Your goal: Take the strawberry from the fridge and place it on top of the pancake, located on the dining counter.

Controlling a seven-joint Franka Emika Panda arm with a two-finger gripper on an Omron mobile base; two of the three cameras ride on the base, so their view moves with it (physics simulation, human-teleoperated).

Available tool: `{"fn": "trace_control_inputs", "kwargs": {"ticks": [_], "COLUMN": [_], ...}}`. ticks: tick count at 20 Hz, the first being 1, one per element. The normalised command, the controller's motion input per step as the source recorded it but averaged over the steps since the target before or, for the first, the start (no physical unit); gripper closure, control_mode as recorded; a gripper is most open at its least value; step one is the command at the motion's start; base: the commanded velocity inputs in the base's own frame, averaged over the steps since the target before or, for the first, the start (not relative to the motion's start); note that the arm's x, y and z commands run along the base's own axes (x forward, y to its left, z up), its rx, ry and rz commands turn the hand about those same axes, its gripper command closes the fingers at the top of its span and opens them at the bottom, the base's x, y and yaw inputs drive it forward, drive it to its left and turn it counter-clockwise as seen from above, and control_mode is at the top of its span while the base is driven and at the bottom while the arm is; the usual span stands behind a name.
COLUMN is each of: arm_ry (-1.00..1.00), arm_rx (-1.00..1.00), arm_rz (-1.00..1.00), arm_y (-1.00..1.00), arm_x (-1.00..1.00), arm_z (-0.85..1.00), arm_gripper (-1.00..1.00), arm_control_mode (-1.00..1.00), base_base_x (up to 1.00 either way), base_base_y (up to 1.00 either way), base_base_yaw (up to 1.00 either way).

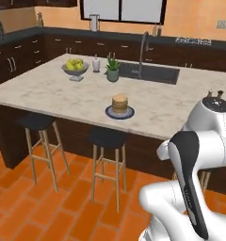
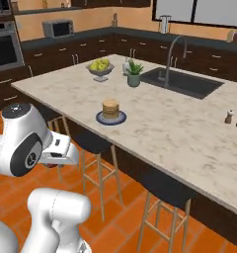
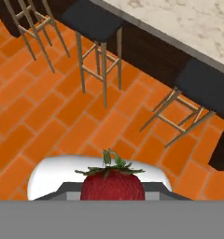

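Currently the stools (image 1: 39, 123) stand along the near side of the dining counter (image 1: 49, 89), over the orange tile floor (image 1: 20, 207). Further along the top, left to right: fruit bowl (image 1: 75, 66), small potted plant (image 1: 113, 68), then the pancake (image 1: 119, 104), a short tan stack on its dark blue plate (image 1: 119, 113), set near the counter's front edge above the second stool. Sink (image 1: 150, 72) with tall faucet lies beyond, to the right. In the hand view the strawberry (image 3: 113, 184) sits red and green-capped at the bottom between the jaws, which are closed on it (the fingertips themselves are mostly hidden behind the berry). The hand looks down at floor and stool legs, so the berry is carried high, well apart from the pancake and above counter height. Judged step: transport, with reach still to do. Risks: lowering the arm close to the overhang could clip the counter edge or a stool seat; the berry is small and round, so a knock could roll it out of the grip; releasing off-centre or from too high could let it bounce off the stack onto the plate.
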Motion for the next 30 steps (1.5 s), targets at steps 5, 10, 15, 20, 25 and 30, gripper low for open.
{"fn": "trace_control_inputs", "kwargs": {"ticks": [5,10,15,20,25,30], "arm_ry": [0.0,0.0,0.0,0.0,0.0,0.0], "arm_rx": [0.0,0.0,0.0,0.0,0.0,0.0], "arm_rz": [0.0,0.0,0.0,0.0,0.0,0.0], "arm_y": [0.0,0.0,0.0,0.0,0.0,0.0], "arm_x": [0.0,0.0,0.0,0.0,0.0,0.0], "arm_z": [0.0,0.0,0.0,0.0,0.0,0.0], "arm_gripper": [1.0,1.0,1.0,1.0,1.0,1.0], "arm_control_mode": [1.0,1.0,1.0,1.0,1.0,1.0], "base_base_x": [0.76,0.66,0.27,0.0,0.24,0.44], "base_base_y": [0.89,0.87,0.49,0.25,0.33,0.46], "base_base_yaw": [-0.59,-0.39,-0.53,-0.63,-0.11,0.0]}}
